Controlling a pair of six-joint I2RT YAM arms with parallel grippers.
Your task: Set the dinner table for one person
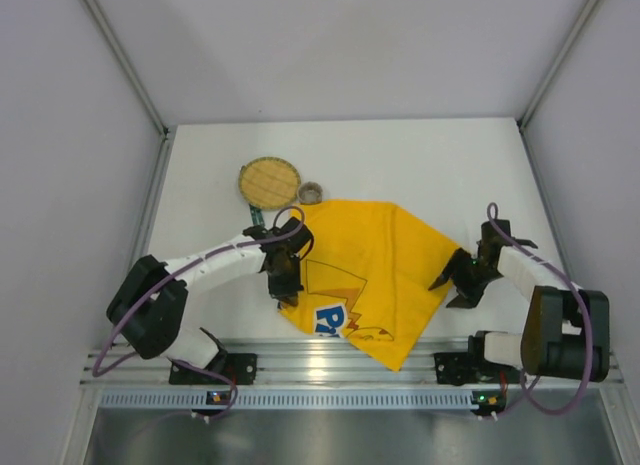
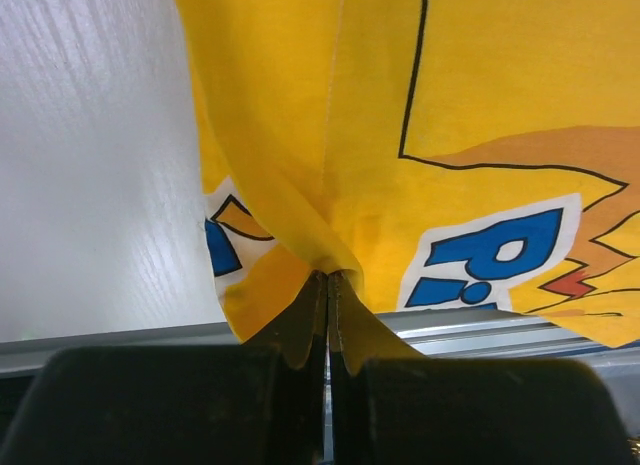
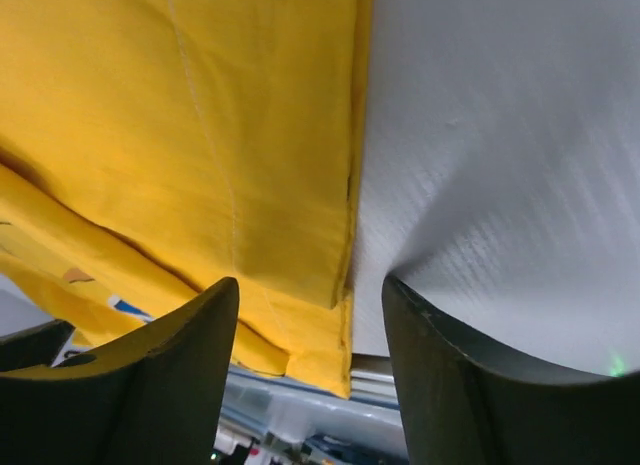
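The dinner table (image 1: 430,165) is a white top with a yellow printed cloth (image 1: 375,270) lying skewed near its front edge. My left gripper (image 1: 284,285) is shut on a pinched fold at the cloth's left side; in the left wrist view the jaws (image 2: 328,277) meet tightly with the yellow cloth (image 2: 480,95) bunched at their tips. My right gripper (image 1: 446,287) stands open at the cloth's right corner. In the right wrist view its fingers (image 3: 310,285) straddle the hemmed edge of the cloth (image 3: 200,135), with bare table (image 3: 500,135) on the right.
A round yellow woven plate (image 1: 270,182) with a green rim lies behind the cloth, with a small grey ring-shaped item (image 1: 311,192) beside it. A green handle (image 1: 256,215) shows just below the plate. The ribbed aluminium rail (image 1: 340,360) runs along the near edge, and grey walls enclose the sides.
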